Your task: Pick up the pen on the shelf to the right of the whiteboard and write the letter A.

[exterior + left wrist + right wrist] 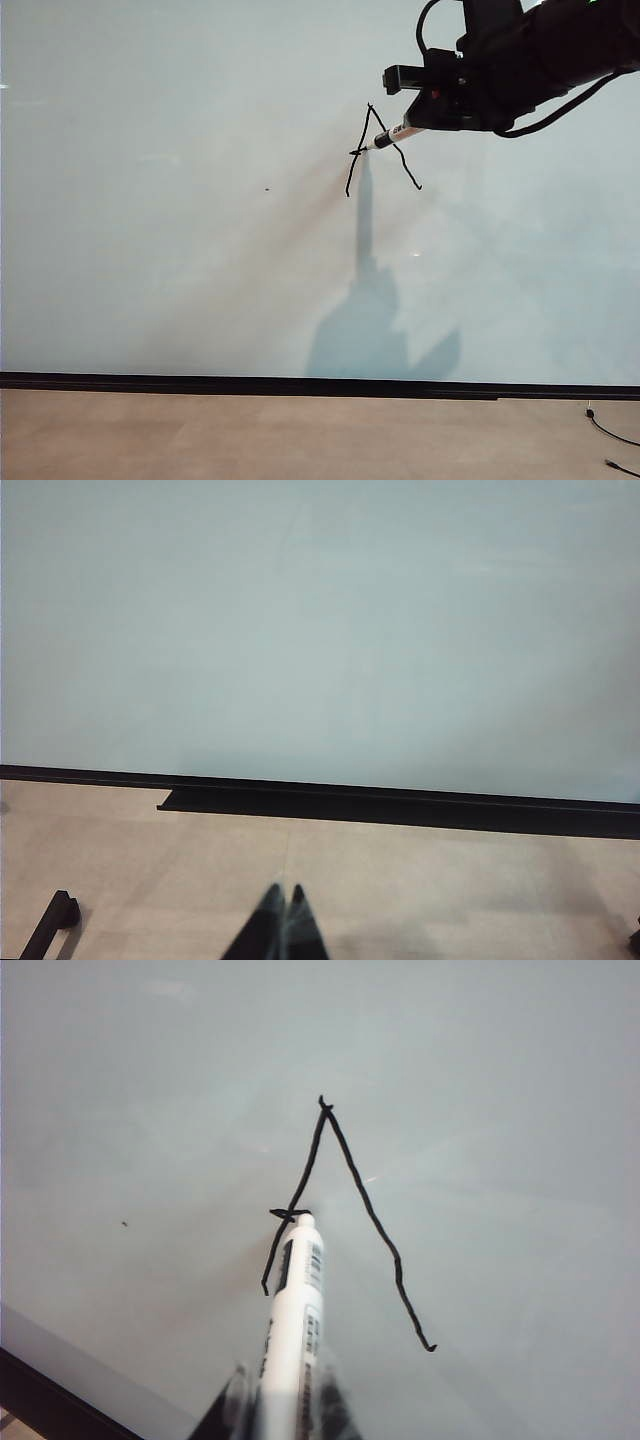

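My right gripper (418,122) reaches in from the upper right and is shut on the pen (392,137), a white barrel with black lettering (300,1290) clamped between its fingers (286,1372). The pen's black tip rests on the whiteboard (180,250) at the left stroke of the letter A (375,1220). The letter shows as two wobbly slanted strokes (410,172) joined at the top, with a short dash where the tip sits. My left gripper (285,892) is shut and empty, low over the tan surface in front of the board. The shelf is out of view.
A black strip (300,385) runs along the board's bottom edge, with a black ledge (400,810) in the left wrist view. A tiny dark speck (267,188) marks the board. A black cable (610,435) lies at the lower right, and a black bracket (55,920) sits near the left gripper.
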Robot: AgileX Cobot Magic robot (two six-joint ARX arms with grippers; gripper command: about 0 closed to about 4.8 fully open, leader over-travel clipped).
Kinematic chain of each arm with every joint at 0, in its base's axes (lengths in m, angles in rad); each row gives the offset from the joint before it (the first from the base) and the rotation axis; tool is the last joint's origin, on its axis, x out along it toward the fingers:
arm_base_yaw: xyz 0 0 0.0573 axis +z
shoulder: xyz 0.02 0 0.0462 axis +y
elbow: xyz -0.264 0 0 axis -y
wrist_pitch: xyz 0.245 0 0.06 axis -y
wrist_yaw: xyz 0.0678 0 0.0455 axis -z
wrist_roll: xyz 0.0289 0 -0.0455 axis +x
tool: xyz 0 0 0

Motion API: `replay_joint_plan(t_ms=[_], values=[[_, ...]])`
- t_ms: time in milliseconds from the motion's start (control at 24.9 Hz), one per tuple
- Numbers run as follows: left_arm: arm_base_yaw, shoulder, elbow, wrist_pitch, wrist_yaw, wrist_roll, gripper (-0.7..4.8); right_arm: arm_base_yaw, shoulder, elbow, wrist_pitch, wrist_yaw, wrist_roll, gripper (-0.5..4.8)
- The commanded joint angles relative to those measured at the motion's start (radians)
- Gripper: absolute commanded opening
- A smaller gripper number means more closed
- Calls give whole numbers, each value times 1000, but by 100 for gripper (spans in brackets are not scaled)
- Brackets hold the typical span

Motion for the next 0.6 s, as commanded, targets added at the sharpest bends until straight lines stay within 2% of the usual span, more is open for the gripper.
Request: replay_joint_plan(t_ms=[40, 603], values=[[0, 0, 3, 9, 4, 4, -4, -2, -20, 5, -5, 37, -3, -9], [0, 0, 3, 9, 4, 4, -4, -2, -79, -31, -25, 81, -10, -9]])
